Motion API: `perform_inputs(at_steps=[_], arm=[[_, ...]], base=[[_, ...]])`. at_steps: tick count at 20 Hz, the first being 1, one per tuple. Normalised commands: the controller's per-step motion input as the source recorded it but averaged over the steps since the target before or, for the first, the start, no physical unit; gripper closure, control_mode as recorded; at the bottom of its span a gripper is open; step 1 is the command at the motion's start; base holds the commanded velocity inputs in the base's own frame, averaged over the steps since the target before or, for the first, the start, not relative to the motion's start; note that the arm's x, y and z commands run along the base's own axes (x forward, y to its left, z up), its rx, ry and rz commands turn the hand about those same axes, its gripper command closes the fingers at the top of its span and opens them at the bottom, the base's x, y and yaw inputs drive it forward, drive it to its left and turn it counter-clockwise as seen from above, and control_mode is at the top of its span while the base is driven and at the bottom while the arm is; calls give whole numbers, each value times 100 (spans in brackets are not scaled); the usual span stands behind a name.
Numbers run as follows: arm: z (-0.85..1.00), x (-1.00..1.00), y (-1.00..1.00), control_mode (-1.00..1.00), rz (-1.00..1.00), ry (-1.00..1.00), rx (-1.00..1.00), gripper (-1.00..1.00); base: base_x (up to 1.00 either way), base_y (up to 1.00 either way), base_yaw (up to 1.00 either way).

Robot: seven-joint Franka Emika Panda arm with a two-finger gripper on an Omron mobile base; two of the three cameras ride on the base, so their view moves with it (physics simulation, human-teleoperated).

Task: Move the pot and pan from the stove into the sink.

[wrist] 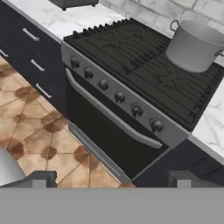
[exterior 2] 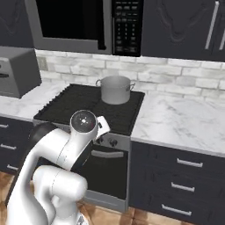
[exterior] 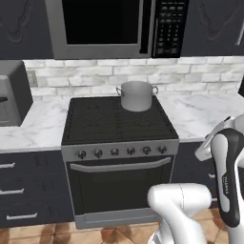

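Note:
The silver pot [exterior: 137, 96] [exterior 2: 115, 90] [wrist: 194, 46] stands upright on the back right burner of the black stove [exterior: 105, 121] [exterior 2: 88, 103] [wrist: 131, 57]. The pan and the sink are out of view. My gripper [wrist: 111, 181] is open with nothing between its fingers. It hovers in front of the range, well short of the pot, and looks down across the knobs and the oven door. The arm is folded low in front of the oven.
A microwave [exterior: 105, 28] hangs above the stove. A grey appliance [exterior: 12, 95] [exterior 2: 17, 70] sits on the left counter. White marble counter [exterior 2: 184, 118] runs to the right over dark drawers [exterior 2: 189, 184]. Tiled floor [wrist: 39, 135] lies before the oven door [wrist: 109, 131].

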Motion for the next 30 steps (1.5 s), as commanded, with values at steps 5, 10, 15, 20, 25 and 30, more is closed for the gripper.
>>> perform_inputs(at_steps=[5, 10, 15, 20, 25, 30], arm=[[0, 0, 0, 100, 0, 0, 0, -100], [0, 0, 0, 100, 0, 0, 0, -100], [0, 0, 0, 100, 0, 0, 0, -100], [0, 2, 0, -100, 0, 0, 0, -100], [11, 78, -10, -100, 0, -1, 11, -100], [5, 64, -14, -100, -3, -1, 15, -100]], base=[[72, 29, -3], [76, 19, -3], [66, 16, -2], [7, 0, 0], [0, 0, 0], [0, 0, 0]])
